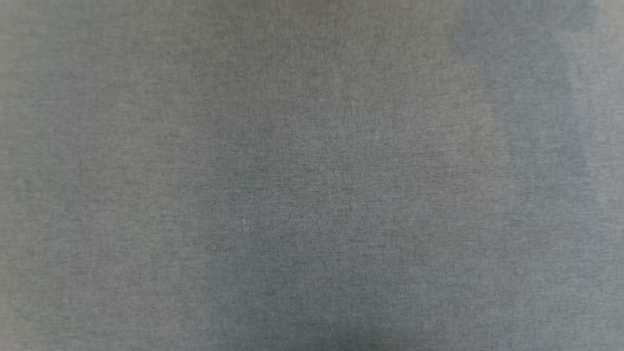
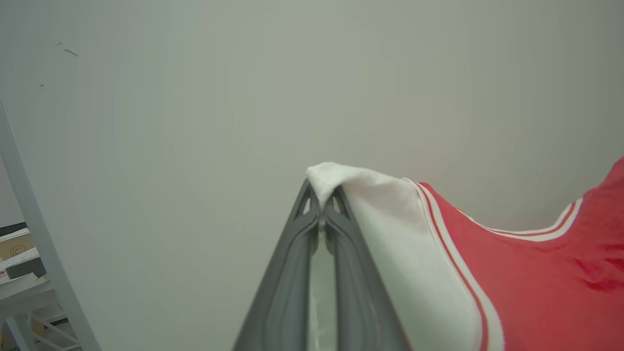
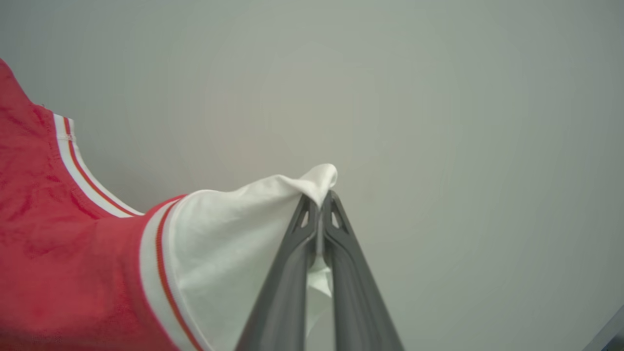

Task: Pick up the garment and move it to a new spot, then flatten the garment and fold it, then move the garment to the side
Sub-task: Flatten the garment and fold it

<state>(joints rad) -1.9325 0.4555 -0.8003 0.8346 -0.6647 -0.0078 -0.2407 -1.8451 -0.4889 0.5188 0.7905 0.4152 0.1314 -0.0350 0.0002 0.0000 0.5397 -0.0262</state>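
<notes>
Left gripper and right gripper each pinch 1 white sleeve of the garment, stretched between them toward the left wrist view's lower right.

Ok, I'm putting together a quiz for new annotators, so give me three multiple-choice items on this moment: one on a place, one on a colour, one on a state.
1. Where on the shirt does the left pincer grip?
A. on a white sleeve
B. on the red body
C. on the collar trim

2. What colour is the shirt's body?
A. blue
B. red
C. black

3. How is the right pincer?
A. wide open and empty
B. shut on the shirt
C. shut on nothing

Answers:
1 A: white cloth is pinched at its tips, with the striped trim and red body further along.
2 B: the cloth past the striped trim is red in both wrist views.
3 B: its jaws are closed with white sleeve cloth caught between them.
</notes>
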